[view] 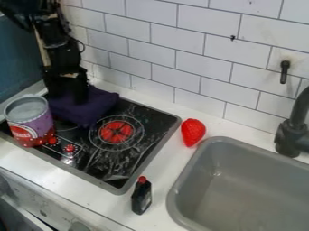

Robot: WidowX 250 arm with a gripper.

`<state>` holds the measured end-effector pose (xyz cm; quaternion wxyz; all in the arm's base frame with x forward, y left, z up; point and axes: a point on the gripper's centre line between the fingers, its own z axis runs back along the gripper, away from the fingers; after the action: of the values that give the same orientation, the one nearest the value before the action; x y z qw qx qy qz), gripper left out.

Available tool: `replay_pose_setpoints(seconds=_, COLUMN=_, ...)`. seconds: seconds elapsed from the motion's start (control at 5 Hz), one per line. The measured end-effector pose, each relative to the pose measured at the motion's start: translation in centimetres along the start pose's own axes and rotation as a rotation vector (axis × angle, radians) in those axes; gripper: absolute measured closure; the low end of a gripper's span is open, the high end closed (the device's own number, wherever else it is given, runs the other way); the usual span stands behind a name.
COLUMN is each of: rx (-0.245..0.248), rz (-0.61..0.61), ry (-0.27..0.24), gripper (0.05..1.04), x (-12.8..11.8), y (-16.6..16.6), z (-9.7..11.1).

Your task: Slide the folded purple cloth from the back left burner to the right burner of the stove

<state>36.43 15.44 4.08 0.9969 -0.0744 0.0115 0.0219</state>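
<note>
Seemingly light and limp, a rumpled dark purple cloth (91, 108) — best pinched by a raised fold — lies beneath the black end effector (67, 95), its opening impossible to tell.

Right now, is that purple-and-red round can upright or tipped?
Upright. The can stands on the black stovetop, its grey top up.

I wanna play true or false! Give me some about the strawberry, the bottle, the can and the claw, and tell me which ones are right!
The strawberry is in the sink. False: it lies on the counter.
The small black bottle has a red cap. True.
The claw is over the sink. False: it is down at the purple cloth.
The can stands on the stove. True.
</note>
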Motion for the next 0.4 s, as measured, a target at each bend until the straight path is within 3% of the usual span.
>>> replay_pose_setpoints(seconds=0.2, rx=-0.029, rz=-0.051, ry=0.006, gripper=0.082, x=-0.4, y=-4.8, z=-0.9)
replay_pose_setpoints(seconds=0.4, rx=-0.048, rz=-0.059, ry=0.018, gripper=0.082, x=-0.7, y=-7.4, z=-1.9)
